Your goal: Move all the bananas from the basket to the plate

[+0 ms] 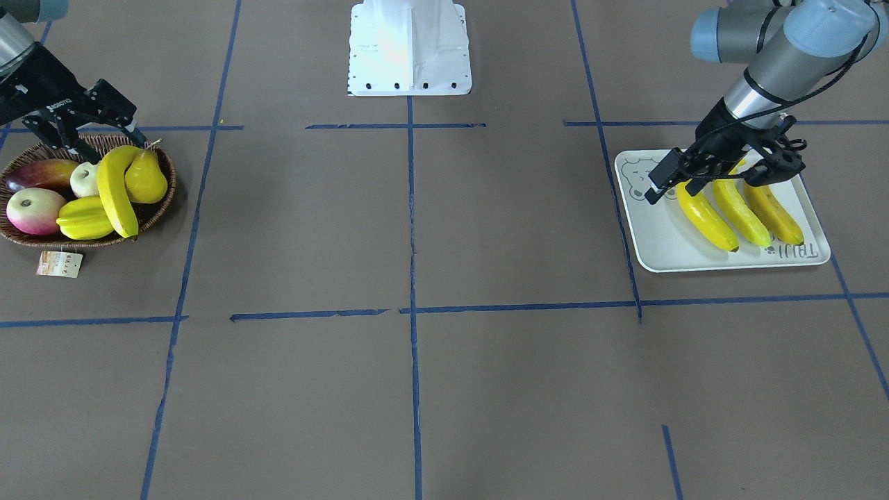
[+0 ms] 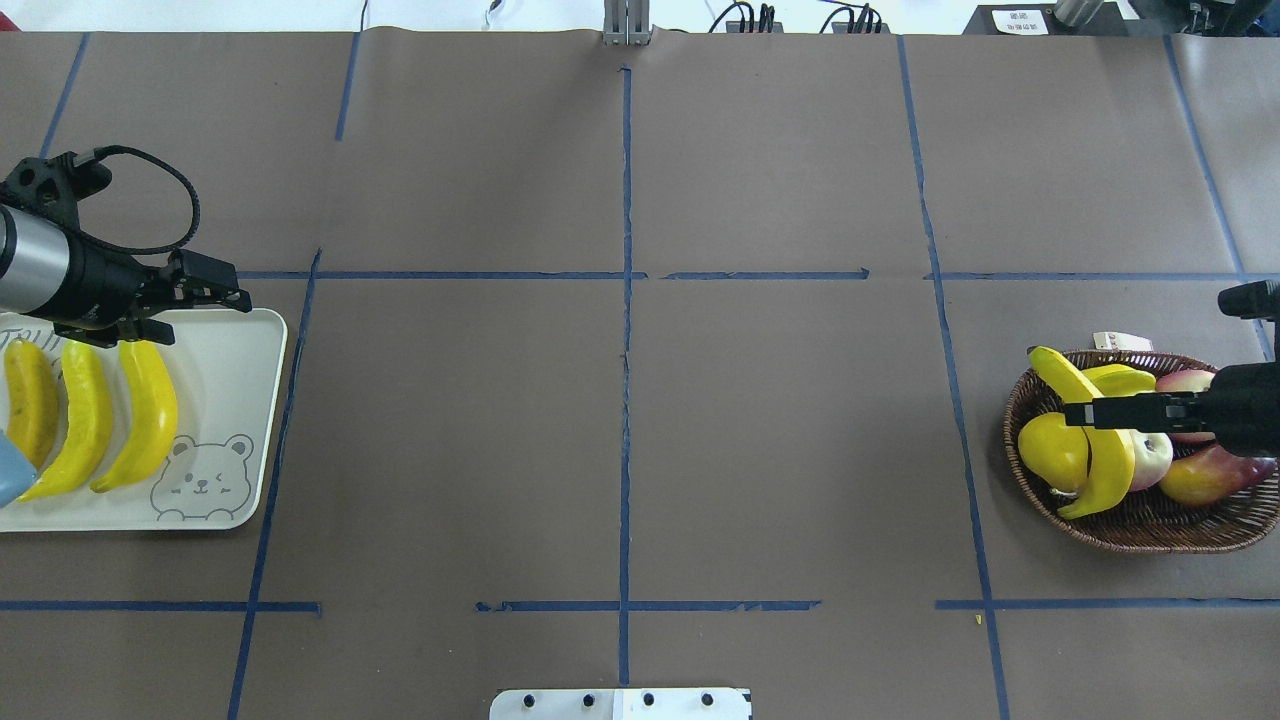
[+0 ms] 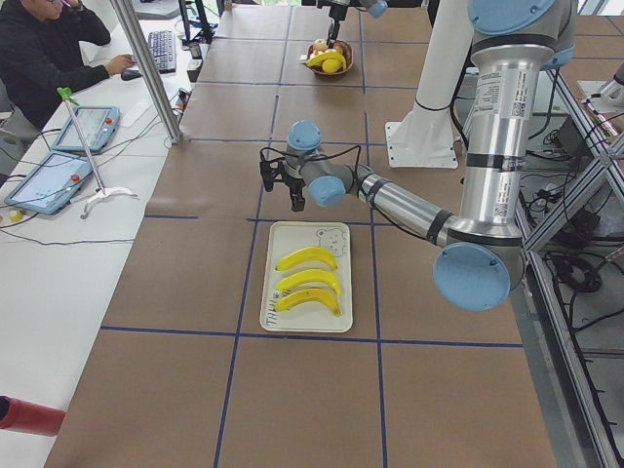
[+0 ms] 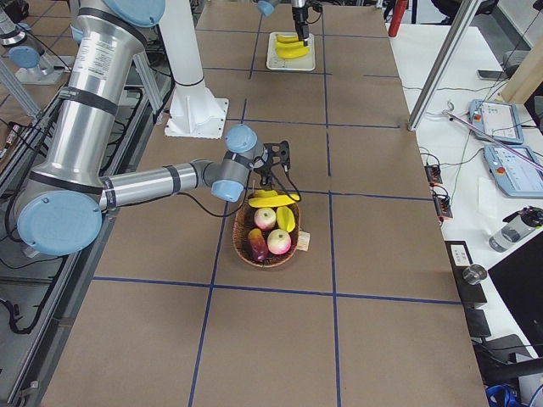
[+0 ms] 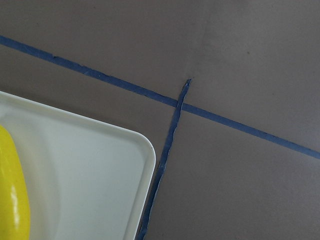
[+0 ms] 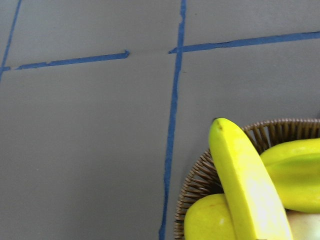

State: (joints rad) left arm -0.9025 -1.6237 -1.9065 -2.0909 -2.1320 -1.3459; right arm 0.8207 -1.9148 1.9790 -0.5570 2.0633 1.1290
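Observation:
Three bananas lie side by side on the off-white plate with the bear drawing. My left gripper hovers open well above the plate, holding nothing. Its wrist view catches the plate's corner and the edge of a banana. A single banana lies in the brown wicker basket, draped over the other fruit. My right gripper hangs open over the banana in the basket, empty. In the right wrist view that banana crosses the basket rim.
The basket also holds a yellow pear, a starfruit, two apples and a mango. A paper tag lies beside it. The white robot base stands mid-table. A person sits at tablets beside the table.

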